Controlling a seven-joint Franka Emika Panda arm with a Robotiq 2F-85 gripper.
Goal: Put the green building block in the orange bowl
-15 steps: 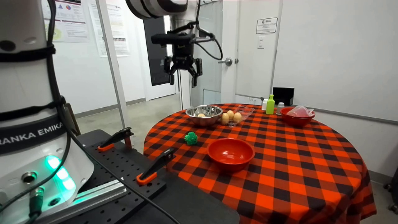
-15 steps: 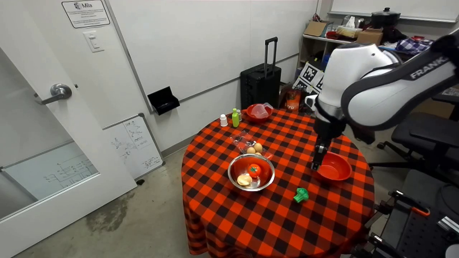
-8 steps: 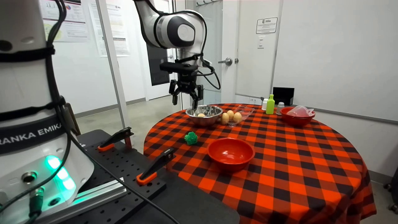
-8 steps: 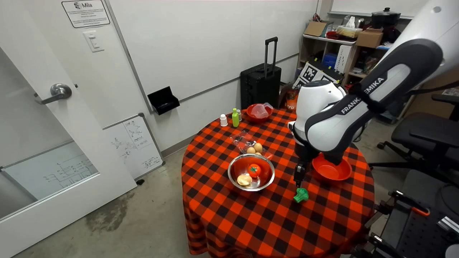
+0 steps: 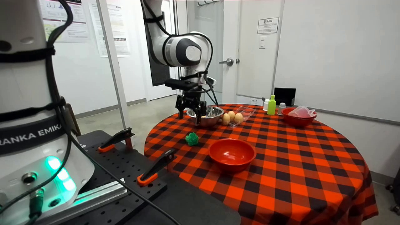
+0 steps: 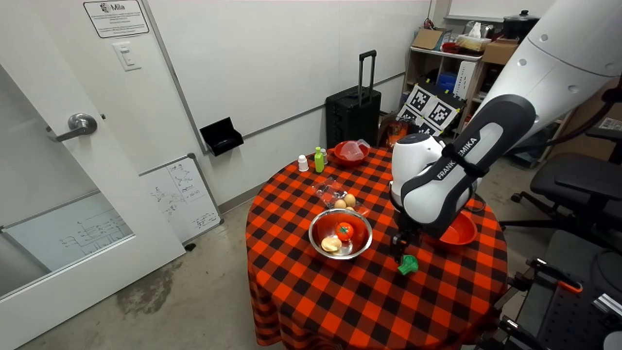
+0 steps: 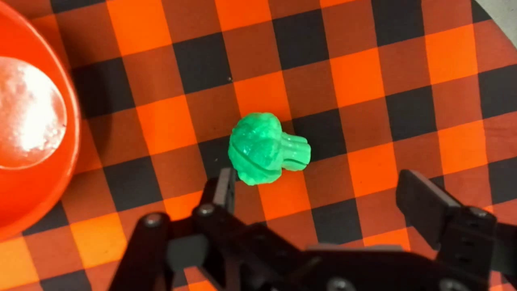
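Note:
The green building block, shaped like a broccoli floret, lies on the checkered tablecloth and shows in both exterior views (image 5: 192, 139) (image 6: 408, 265). In the wrist view the green block (image 7: 258, 149) lies on its side, stem to the right, just beyond the left fingertip. My gripper (image 5: 189, 120) is open and empty, above the table on the steel bowl's side of the block. In the wrist view the gripper (image 7: 317, 176) has its fingers wide apart. The orange bowl (image 5: 232, 153) stands empty beside the block; in an exterior view (image 6: 461, 231) the arm partly covers it. Its edge shows in the wrist view (image 7: 24, 198).
A steel bowl (image 6: 313, 236) holding a tomato and a pale piece stands near the gripper. Several eggs (image 5: 231, 115) lie in a clear carton beside it. A yellow-green bottle (image 5: 271, 106), small white containers and a smaller red bowl (image 5: 298, 121) stand at the far edge.
My gripper has come almost straight down toward the green block, staying open. The block and the bowls have not moved.

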